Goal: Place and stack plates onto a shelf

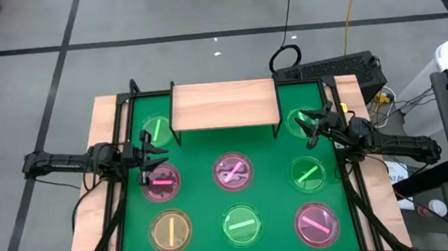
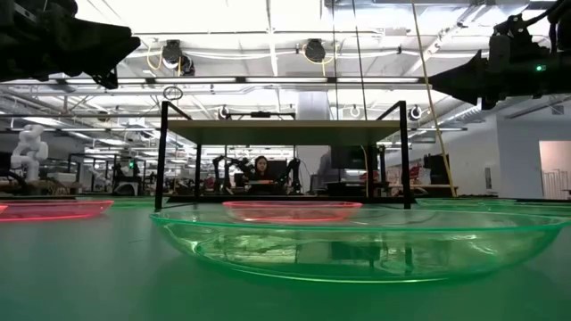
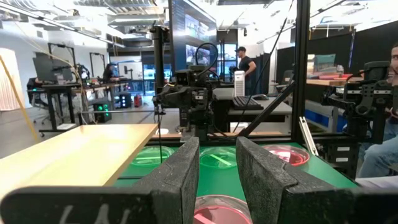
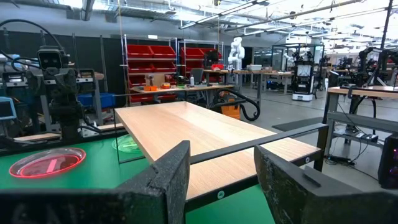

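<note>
The wooden shelf (image 1: 224, 103) stands on black legs at the table's far middle, with nothing on it. Eight plates lie flat on the green mat: green (image 1: 157, 131) and green (image 1: 301, 123) beside the shelf, pink (image 1: 160, 181), pink (image 1: 234, 172), green (image 1: 308, 172), then yellow (image 1: 170, 230), green (image 1: 242, 225), pink (image 1: 316, 223). My left gripper (image 1: 154, 158) hangs open above the mat between the left green and left pink plates, pointing right. My right gripper (image 1: 305, 128) hangs open over the right green plate, pointing left at the shelf (image 4: 205, 140).
Bare wooden strips run along the table's left and right sides, where the arm bases sit. A black box and cables lie beyond the far right corner. The space under the shelf (image 2: 285, 132) is open. People and benches show in the room behind.
</note>
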Controlling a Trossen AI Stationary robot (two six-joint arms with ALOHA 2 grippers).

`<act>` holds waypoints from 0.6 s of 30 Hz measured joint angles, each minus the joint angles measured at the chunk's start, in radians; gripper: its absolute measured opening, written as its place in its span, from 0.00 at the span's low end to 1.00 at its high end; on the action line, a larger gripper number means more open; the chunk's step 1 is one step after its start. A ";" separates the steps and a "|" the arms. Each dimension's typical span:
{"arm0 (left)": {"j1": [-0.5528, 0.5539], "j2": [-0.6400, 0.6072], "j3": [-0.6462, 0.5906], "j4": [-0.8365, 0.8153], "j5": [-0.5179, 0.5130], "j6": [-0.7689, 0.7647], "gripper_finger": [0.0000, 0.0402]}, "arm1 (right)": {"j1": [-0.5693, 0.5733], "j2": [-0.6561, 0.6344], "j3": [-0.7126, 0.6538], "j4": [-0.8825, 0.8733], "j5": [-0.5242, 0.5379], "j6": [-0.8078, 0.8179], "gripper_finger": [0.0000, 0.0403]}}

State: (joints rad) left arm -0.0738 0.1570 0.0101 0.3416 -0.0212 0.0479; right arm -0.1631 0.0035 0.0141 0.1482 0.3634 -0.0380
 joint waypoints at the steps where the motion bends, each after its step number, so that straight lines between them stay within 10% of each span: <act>1: 0.000 0.000 0.000 0.000 0.000 0.000 0.28 | 0.000 0.000 0.000 0.000 0.000 0.000 0.40; 18: 0.000 0.000 0.000 0.029 -0.002 0.001 0.28 | 0.000 0.000 0.000 0.000 0.000 0.000 0.40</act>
State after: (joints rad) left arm -0.0736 0.1568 0.0102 0.3708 -0.0235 0.0485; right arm -0.1627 0.0033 0.0143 0.1486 0.3637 -0.0383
